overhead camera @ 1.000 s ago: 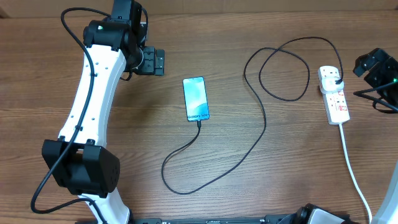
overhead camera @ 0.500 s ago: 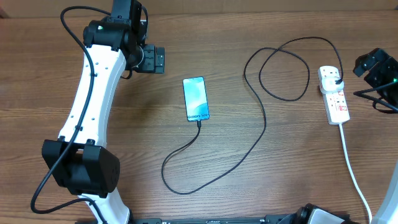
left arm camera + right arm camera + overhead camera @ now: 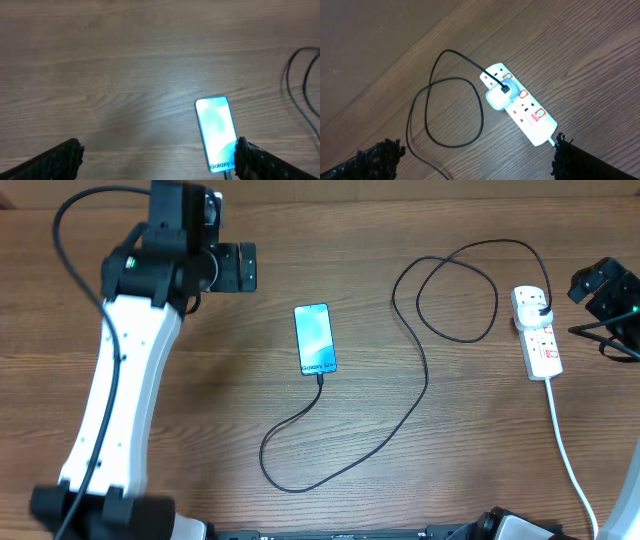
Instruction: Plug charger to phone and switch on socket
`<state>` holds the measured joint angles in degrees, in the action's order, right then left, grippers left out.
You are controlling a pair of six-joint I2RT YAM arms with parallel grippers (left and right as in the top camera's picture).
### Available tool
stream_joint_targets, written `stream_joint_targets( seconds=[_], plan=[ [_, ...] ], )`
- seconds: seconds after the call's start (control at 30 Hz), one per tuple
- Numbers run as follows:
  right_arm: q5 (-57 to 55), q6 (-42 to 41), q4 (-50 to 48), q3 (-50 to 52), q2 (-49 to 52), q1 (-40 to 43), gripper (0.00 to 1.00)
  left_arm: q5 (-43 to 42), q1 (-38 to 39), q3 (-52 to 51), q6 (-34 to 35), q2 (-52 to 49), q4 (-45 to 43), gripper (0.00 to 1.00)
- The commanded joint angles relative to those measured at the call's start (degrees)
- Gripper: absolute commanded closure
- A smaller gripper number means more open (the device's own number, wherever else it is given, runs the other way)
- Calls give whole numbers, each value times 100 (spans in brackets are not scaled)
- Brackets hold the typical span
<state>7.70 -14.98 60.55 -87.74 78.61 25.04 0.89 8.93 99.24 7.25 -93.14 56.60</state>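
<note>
The phone (image 3: pixel 315 340) lies flat mid-table, its light blue screen lit; it also shows in the left wrist view (image 3: pixel 216 131). The charger's black cable (image 3: pixel 420 395) meets the phone's bottom edge, loops across the wood and ends in a white adapter (image 3: pixel 496 98) seated in the socket (image 3: pixel 540 335), a white strip with red marks (image 3: pixel 520 102). My left gripper (image 3: pixel 247 268) hangs open behind and left of the phone, and its right fingertip (image 3: pixel 255 160) overlaps the phone's corner in its own view. My right gripper (image 3: pixel 598 288) stands open just right of the socket, holding nothing.
The socket's thick white cord (image 3: pixel 570 450) runs toward the table's front right edge. The black cable forms a wide loop (image 3: pixel 445 115) left of the socket. A dark strip (image 3: pixel 365 40) borders the table's far edge in the right wrist view.
The left arm has swung leftward and its gripper has drawn slightly back from the phone. The phone, cable, socket and right gripper are unmoved.
</note>
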Motion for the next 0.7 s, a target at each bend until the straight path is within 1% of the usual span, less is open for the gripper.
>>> stream_joint_targets(
  seconds=[0.0, 0.1, 0.33, 0.4, 0.67],
  plan=[
    [31, -24, -17, -2, 0, 0, 0, 63, 9, -802, -85, 586, -472, 0],
    [31, -24, -17, -2, 0, 0, 0, 61, 9, -1676, -85, 1115, -1119, 0],
    [31, -24, -17, -2, 0, 0, 0, -90, 9, -3799, -81, 2345, -2979, 0],
    [31, -22, -17, -2, 0, 0, 0, -87, 9, -4583, -83, 2830, -3781, 0],
    [31, -24, -17, -2, 0, 0, 0, -94, 9, -6773, -26, 4168, -6669, 1]
  ],
)
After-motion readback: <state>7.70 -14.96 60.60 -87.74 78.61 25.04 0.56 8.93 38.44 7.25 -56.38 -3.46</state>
